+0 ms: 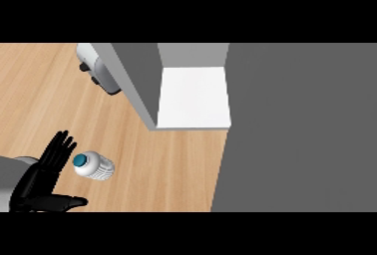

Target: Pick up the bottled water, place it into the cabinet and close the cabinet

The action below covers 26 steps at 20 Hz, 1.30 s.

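Observation:
The bottled water [94, 166] stands on the wooden counter [169, 164] at the lower left, a clear ribbed bottle with a teal cap, seen from above. My left hand [43, 177] is right beside it on its left, open, with straight fingers pointing up the view and the thumb stretched out to the right below the bottle. The fingertips reach the bottle's left side; I cannot tell whether they touch it. The cabinet [195, 97] stands open at the top centre and shows a bare white shelf, with a grey panel [136, 79] along its left side. My right hand does not show.
A white and grey appliance [98, 72] with black parts sits at the top left, partly behind the grey panel. A large flat grey surface [302, 124] fills the whole right side. Bare wood lies between the bottle and the cabinet.

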Available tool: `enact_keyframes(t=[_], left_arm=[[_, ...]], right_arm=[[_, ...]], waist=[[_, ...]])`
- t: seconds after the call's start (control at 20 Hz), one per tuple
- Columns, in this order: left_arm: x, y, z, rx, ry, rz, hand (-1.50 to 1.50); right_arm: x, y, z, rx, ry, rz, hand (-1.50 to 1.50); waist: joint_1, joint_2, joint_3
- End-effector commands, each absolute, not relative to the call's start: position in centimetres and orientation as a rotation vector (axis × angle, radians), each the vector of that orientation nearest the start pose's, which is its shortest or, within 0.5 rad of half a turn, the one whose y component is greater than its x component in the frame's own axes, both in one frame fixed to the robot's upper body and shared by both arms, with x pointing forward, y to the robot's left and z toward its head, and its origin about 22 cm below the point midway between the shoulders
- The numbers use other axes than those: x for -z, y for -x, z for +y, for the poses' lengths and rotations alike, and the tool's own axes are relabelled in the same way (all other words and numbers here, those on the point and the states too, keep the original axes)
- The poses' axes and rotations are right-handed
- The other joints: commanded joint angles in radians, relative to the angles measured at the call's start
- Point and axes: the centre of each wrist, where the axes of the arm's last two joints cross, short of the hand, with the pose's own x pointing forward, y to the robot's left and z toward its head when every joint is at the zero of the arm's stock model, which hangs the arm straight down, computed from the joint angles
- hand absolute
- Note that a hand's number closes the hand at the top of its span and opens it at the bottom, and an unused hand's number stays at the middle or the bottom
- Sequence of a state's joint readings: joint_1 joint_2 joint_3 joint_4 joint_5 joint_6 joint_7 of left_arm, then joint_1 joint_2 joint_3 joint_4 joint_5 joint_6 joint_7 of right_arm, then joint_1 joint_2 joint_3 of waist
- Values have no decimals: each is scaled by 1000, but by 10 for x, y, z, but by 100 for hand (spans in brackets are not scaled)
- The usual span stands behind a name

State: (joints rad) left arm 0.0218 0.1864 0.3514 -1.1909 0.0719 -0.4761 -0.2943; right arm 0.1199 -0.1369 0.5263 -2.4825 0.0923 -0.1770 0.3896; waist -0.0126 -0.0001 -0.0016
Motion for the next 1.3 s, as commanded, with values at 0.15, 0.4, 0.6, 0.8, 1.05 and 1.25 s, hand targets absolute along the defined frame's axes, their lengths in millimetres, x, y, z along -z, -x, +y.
enact_keyframes(t=[0.15, 0.4, 0.6, 0.8, 1.05, 1.25], left_arm=[[107, -217, 363, -16, 100, -1543, -150], [121, -217, 368, -34, 92, -1531, -150], [139, -210, 365, -26, 111, -1557, -150], [148, -212, 360, -91, 96, -1582, -150], [153, -228, 335, -127, 112, -1615, -150], [154, -231, 331, -145, 173, -1630, 150]], right_arm=[[-188, -110, -178, -247, -201, -1985, -150], [-191, -103, -182, -226, -188, -2005, -150], [-194, -96, -177, -192, -211, -1998, -150], [-186, -91, -177, -243, -225, -1993, -150], [-180, -111, -164, -225, -201, -1994, -150], [-182, -107, -168, -219, -194, -1990, -150]], waist=[[-6, 2, 0], [-1, 0, 1], [-4, 0, 0], [-13, 0, -1], [-4, 2, -1], [-5, 1, -1]])
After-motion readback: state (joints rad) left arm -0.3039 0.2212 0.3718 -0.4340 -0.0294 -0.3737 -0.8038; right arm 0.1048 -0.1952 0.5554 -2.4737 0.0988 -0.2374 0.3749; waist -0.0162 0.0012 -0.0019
